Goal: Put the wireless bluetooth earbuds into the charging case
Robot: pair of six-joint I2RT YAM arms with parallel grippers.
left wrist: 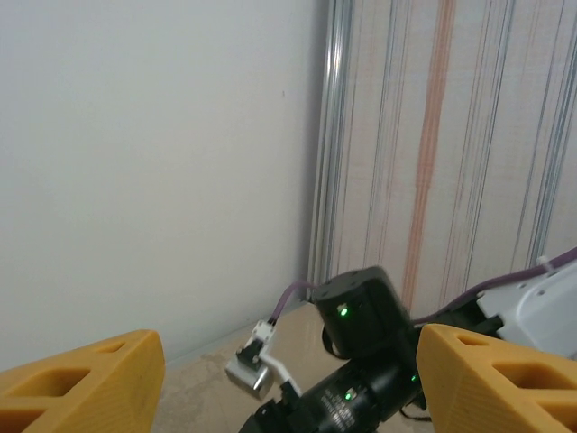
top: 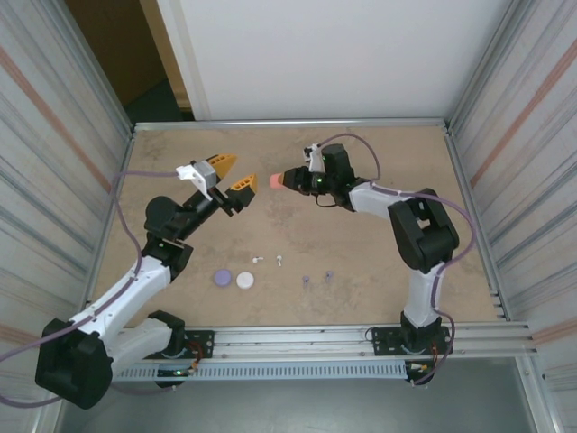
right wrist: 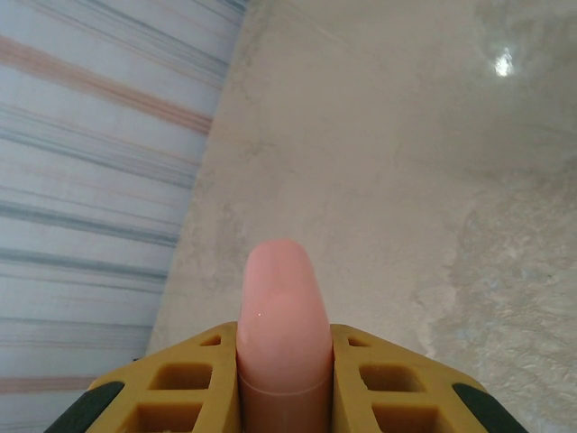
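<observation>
My right gripper (top: 288, 179) is raised over the middle of the table, shut on a closed pink charging case (top: 276, 180) that pokes out towards the left. In the right wrist view the rounded pink case (right wrist: 281, 316) is squeezed between the yellow fingers (right wrist: 388, 379). My left gripper (top: 232, 175) stands open just left of the case, facing it, with nothing in it. Two white earbuds (top: 257, 260) and two purple earbuds (top: 306, 280) lie on the table nearer the arm bases. In the left wrist view the open left gripper (left wrist: 288, 388) frames the right arm's wrist.
A round purple case (top: 222, 279) and a round white case (top: 245, 280) lie side by side left of the earbuds. Striped metal walls (top: 72, 135) close in both sides, a white wall stands at the back, and a rail (top: 361, 338) runs along the near edge.
</observation>
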